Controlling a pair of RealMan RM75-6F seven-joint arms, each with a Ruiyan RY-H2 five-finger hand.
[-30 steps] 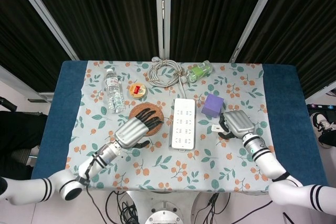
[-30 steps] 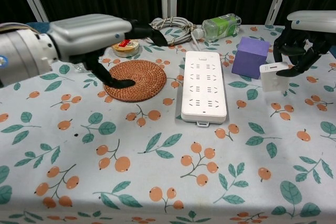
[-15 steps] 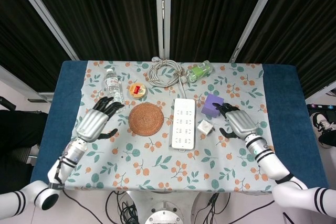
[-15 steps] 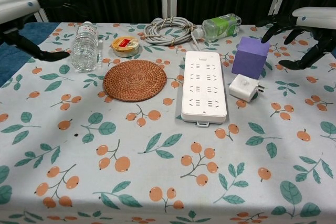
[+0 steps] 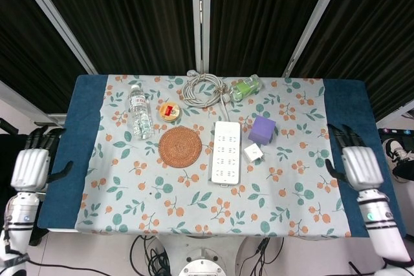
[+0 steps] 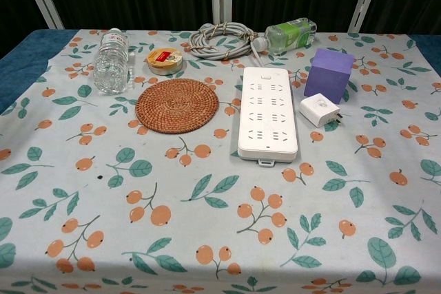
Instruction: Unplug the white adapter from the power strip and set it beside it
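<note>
Fingers of the left hand [image 5: 30,167] were spread and held nothing, off the table's edge at nine o'clock; the power strip [image 5: 226,151] lay mid-cloth with bare sockets; the white adapter [image 5: 253,153] rested just beside it at three o'clock, apparently its intended spot, touching a purple cube [image 5: 262,129]; the right hand [image 5: 358,165] was likewise splayed and empty, well apart.

White adapter [image 5: 253,152] beside power strip [image 5: 226,151]; left hand [image 5: 30,166], right hand [image 5: 357,165] empty, fingers spread.
</note>
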